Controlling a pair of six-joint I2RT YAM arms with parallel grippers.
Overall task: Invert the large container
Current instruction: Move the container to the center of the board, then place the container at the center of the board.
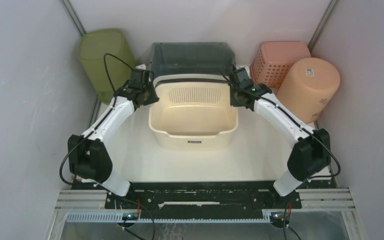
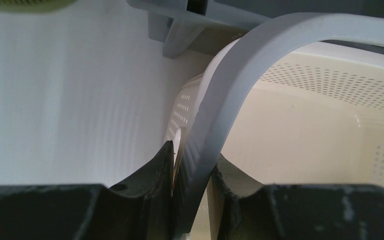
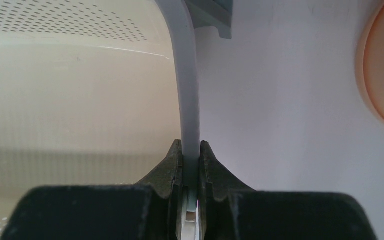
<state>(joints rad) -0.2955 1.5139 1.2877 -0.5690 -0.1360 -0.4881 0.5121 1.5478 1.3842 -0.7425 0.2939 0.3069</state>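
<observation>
The left gripper (image 2: 192,159) and right gripper (image 3: 191,150) each clamp the handle of the tub (image 1: 194,141). It sits upright on the table (image 1: 130,160), not yet flipped.

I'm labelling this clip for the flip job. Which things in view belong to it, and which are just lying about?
In the job: cream container, clamped at its handle by the left gripper and the right gripper.
Lying about: green bin, dark grey box, pink basket, peach bucket.

Cream perforated lg container (image 1: 194,120), olive bin (image 1: 105,55), pink lattice basket (image 1: 277,60), peach bucket (image 1: 310,87)
</observation>
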